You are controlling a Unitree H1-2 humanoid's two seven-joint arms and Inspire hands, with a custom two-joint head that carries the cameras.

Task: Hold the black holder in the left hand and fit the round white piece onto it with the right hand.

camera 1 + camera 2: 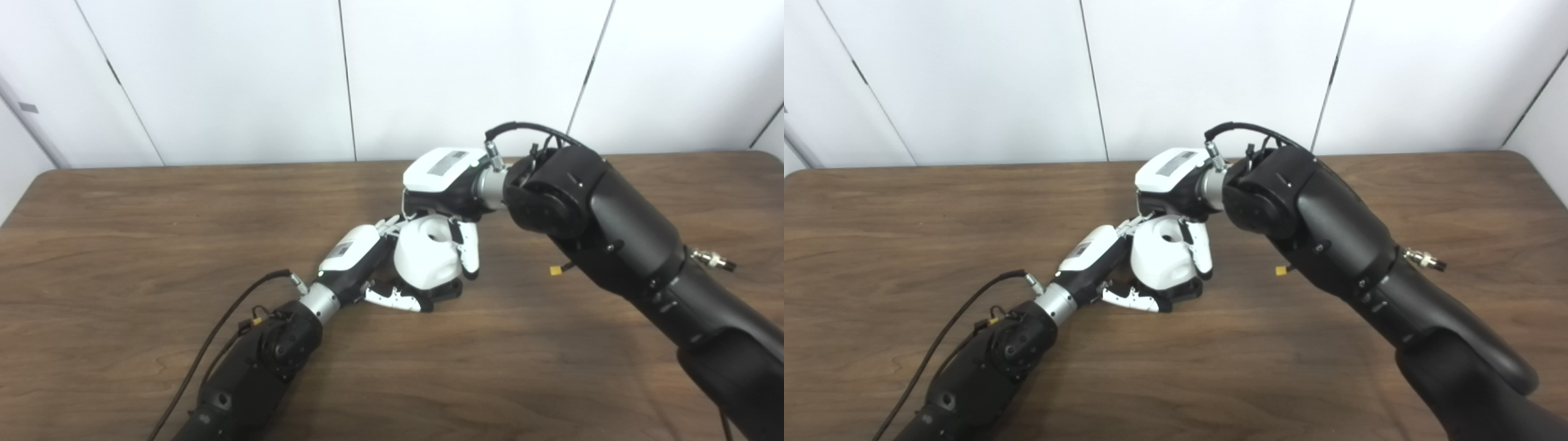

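The round white piece sits on top of the black holder, low over the middle of the table. My left hand reaches in from the lower left and is shut on the black holder, its thumb lying under the white piece; most of the holder is hidden. My right hand comes down from above and is shut on the round white piece, with fingers down its right side. The same cluster shows in the right eye view: white piece, left hand, right hand.
The wooden table stretches out on all sides of the hands. White wall panels stand behind its far edge. A cable runs along my left forearm, and my bulky right forearm covers the right part of the table.
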